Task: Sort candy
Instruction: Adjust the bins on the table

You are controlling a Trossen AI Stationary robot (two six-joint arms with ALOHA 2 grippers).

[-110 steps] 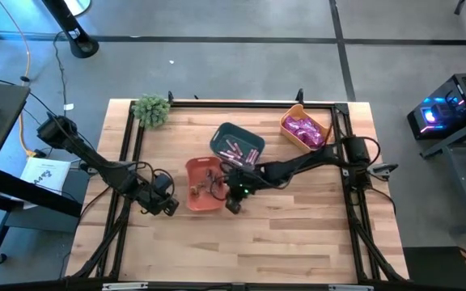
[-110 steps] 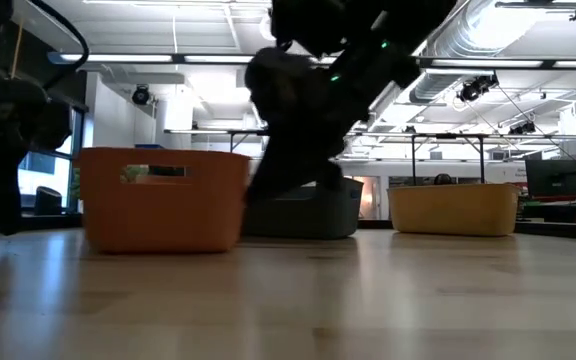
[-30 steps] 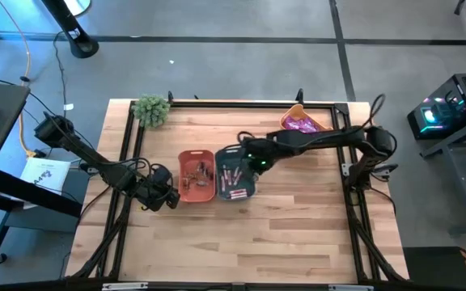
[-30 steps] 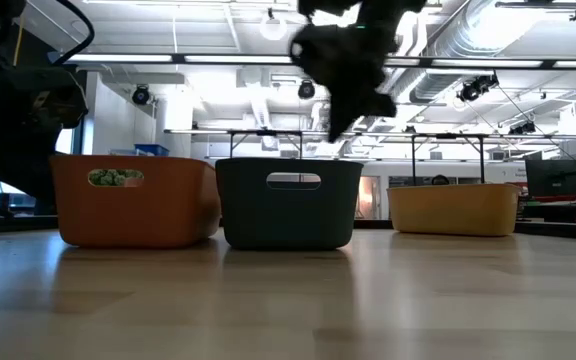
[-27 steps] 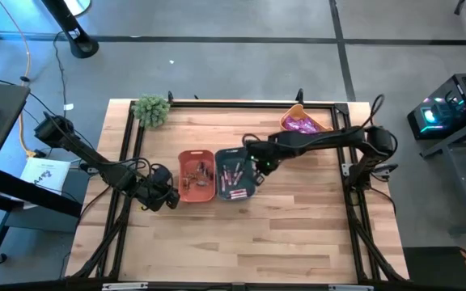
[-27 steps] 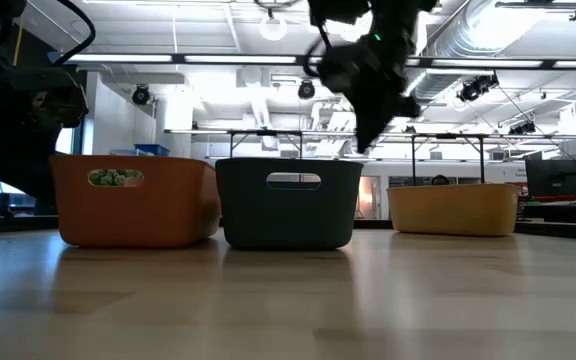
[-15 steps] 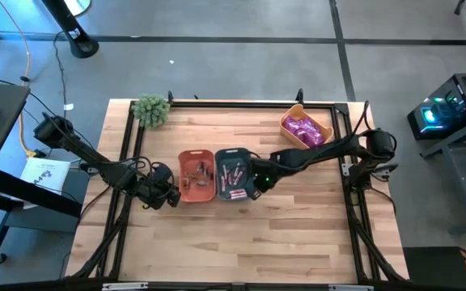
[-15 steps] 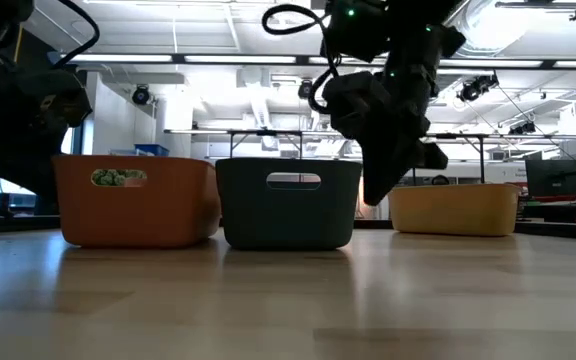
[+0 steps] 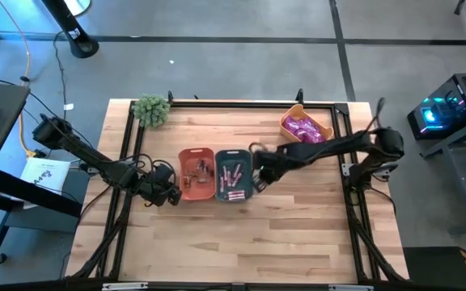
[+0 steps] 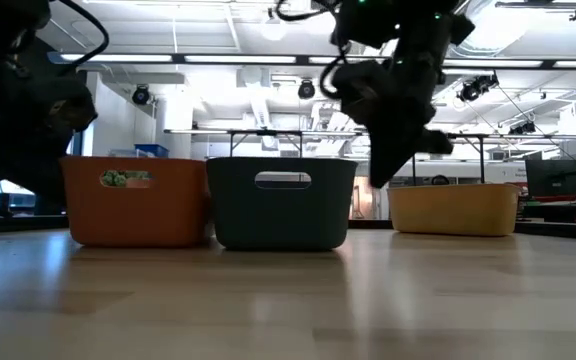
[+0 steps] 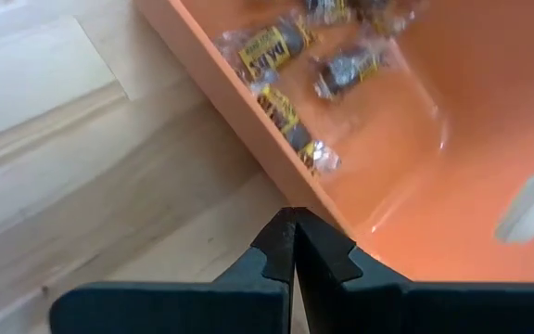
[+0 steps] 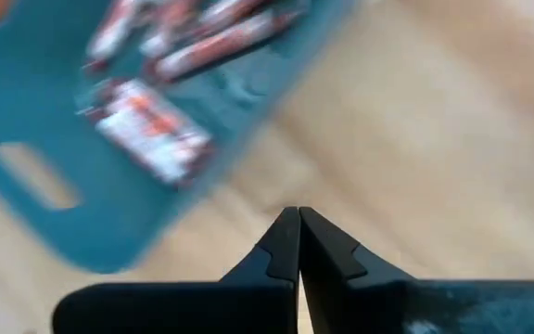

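Observation:
Three bins stand on the table. The orange bin [image 9: 183, 153] holds tiny brownish candies [image 11: 281, 46]. Beside it, the teal bin [image 9: 233, 152] holds slim pink sticks [image 12: 193, 42]. The yellow bin [image 9: 293, 113] near the far right corner holds magenta packets [image 9: 304, 128]. My left gripper [image 9: 172, 193] is shut at the orange bin's near left corner. My right gripper [image 9: 257, 179] is shut and hangs above the tabletop just right of the teal bin, apart from it [image 12: 297, 213]. My left gripper [image 11: 293, 215] has its shut fingertips against the outer side of the orange bin's left wall [image 11: 248, 139], close to the rim and toward the near corner. It comes slanting down from the table's left. The bin stands flat on the table.
A green plant ball [image 9: 152, 109] sits at the far left corner. A black frame rail [image 9: 233, 103] runs around the table's edges. Bare wood lies between the teal and yellow bins and across the table's near half [image 9: 241, 242].
My right gripper has swung from above the teal bin's far right corner toward the near edge and down beside the bin's right wall, then risen a little. The teal bin has slid slightly left, close against the orange bin.

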